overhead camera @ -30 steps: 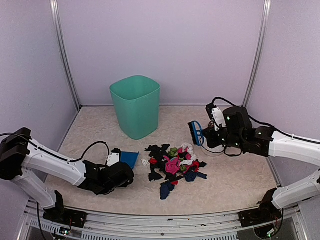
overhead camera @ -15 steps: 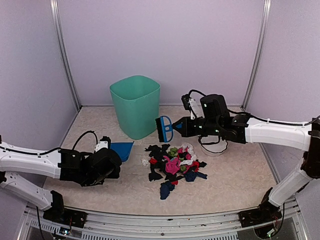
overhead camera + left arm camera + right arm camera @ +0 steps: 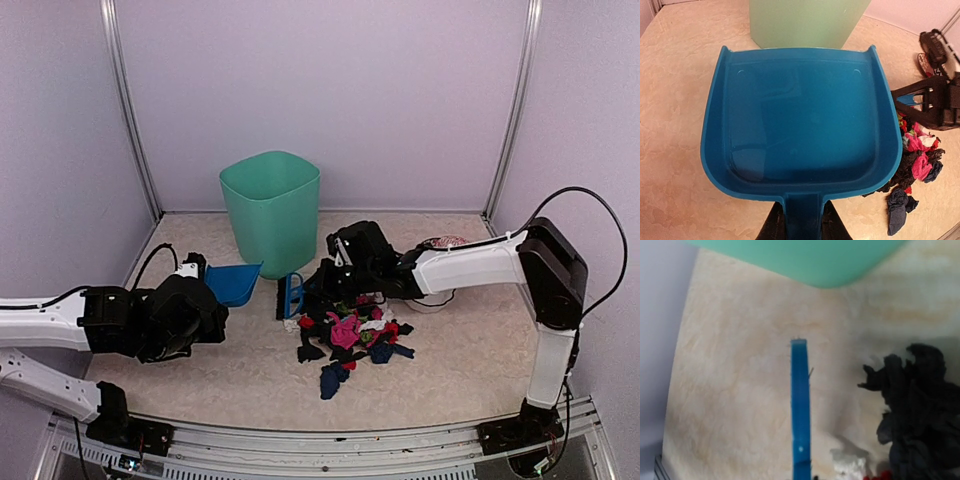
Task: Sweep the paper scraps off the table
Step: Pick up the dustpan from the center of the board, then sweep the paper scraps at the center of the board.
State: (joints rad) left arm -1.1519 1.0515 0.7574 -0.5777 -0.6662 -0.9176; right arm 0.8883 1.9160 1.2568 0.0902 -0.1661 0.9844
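Overhead: scraps heaped on the table, none swept; the right gripper seemingly clamps the brush beside them. Left wrist: the left gripper pinches the empty dustpan's handle. Right wrist: brush, scraps and the green bin.

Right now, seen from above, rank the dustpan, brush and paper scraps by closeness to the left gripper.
1. dustpan: held in the left gripper.
2. brush: just right of the dustpan.
3. paper scraps: farther right, past the brush.
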